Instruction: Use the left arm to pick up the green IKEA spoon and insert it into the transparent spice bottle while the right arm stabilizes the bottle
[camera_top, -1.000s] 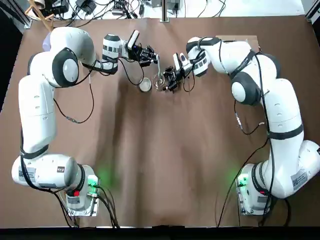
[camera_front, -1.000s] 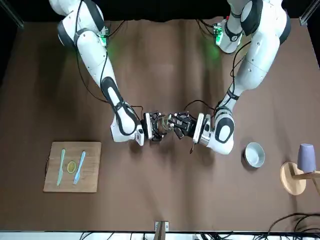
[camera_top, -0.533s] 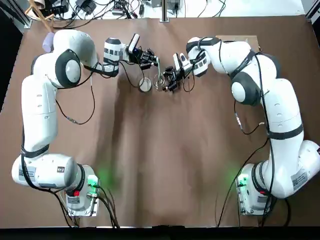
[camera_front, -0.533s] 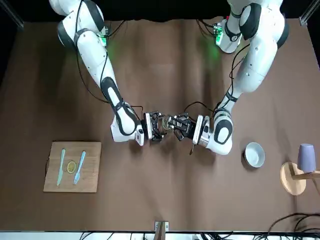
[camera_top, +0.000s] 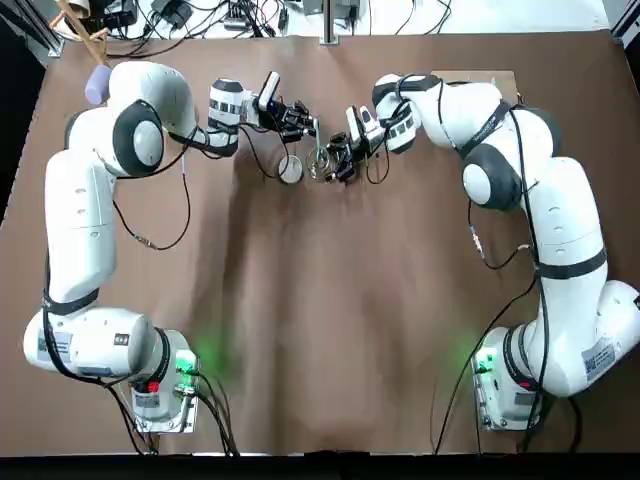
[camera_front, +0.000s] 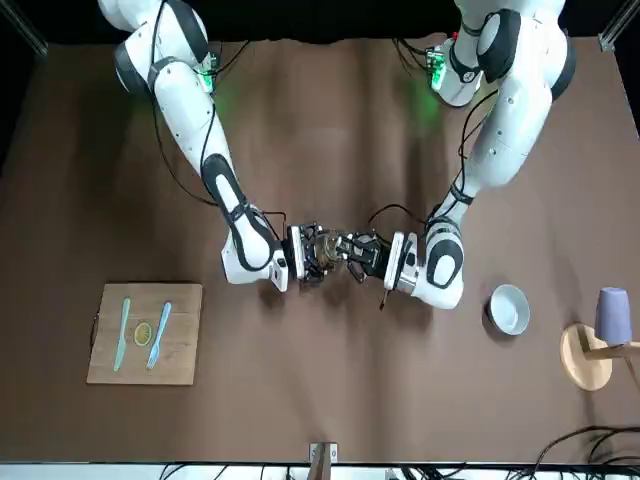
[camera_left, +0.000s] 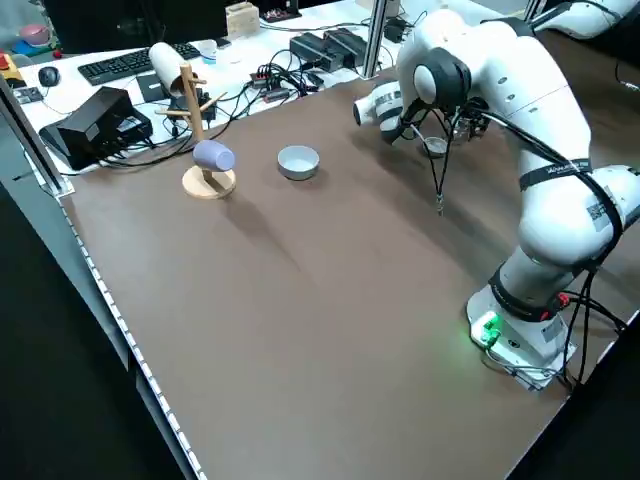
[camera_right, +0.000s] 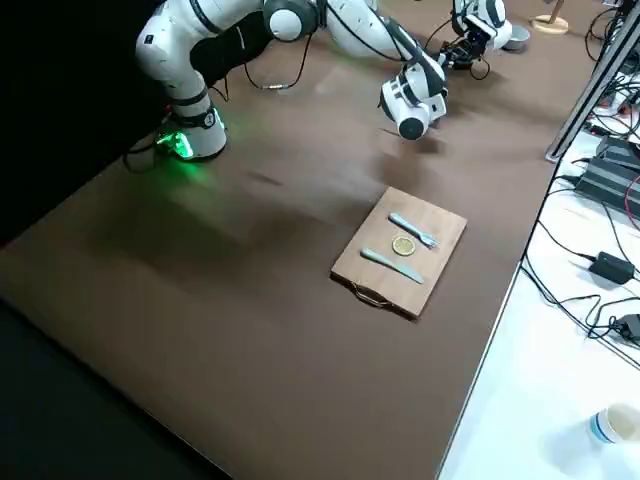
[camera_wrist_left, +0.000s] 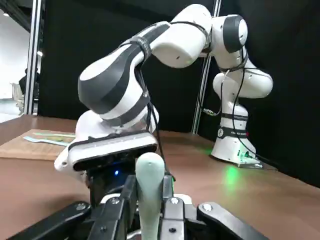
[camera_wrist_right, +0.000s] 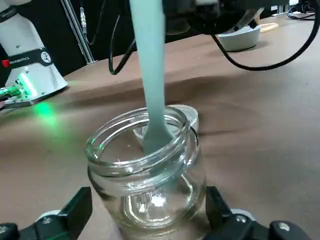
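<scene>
Left arm (camera_top: 80, 210): rises from its base at the near left of the table (camera_top: 300, 330), reaches forward along the left edge, then bends inward at the far end so its forearm points toward the centre. Left gripper (camera_top: 303, 124): held low above the far middle of the table, fingers clamped on the handle of the green IKEA spoon (camera_wrist_right: 151, 75); the left wrist view shows the pale handle (camera_wrist_left: 150, 192) pinched upright between the two fingers.

Right arm (camera_top: 560, 230): mirrors the left, rising from the near right base and folding inward at the far end to face the other arm. Right gripper (camera_top: 334, 160): set low at the table surface, its fingers (camera_wrist_right: 75, 207) standing on either side of the transparent spice bottle (camera_wrist_right: 147, 172); whether they press the glass or stand just off it cannot be told.

Green IKEA spoon: nearly vertical, slightly tilted, lower end inside the bottle's mouth, passing the rim (camera_wrist_right: 140, 145) and reaching into the upper part of the jar; the handle rises above the rim to the left gripper.

Transparent spice bottle: upright on the table between the two grippers, open-mouthed.

Small round tin (camera_top: 290, 170): on the table just beside the bottle, on the left arm's side.

Also present: white bowl (camera_front: 508, 308), wooden board (camera_front: 145, 333) with pale blue cutlery, purple cup (camera_front: 612, 313) on a wooden stand, all well apart from the grippers.
</scene>
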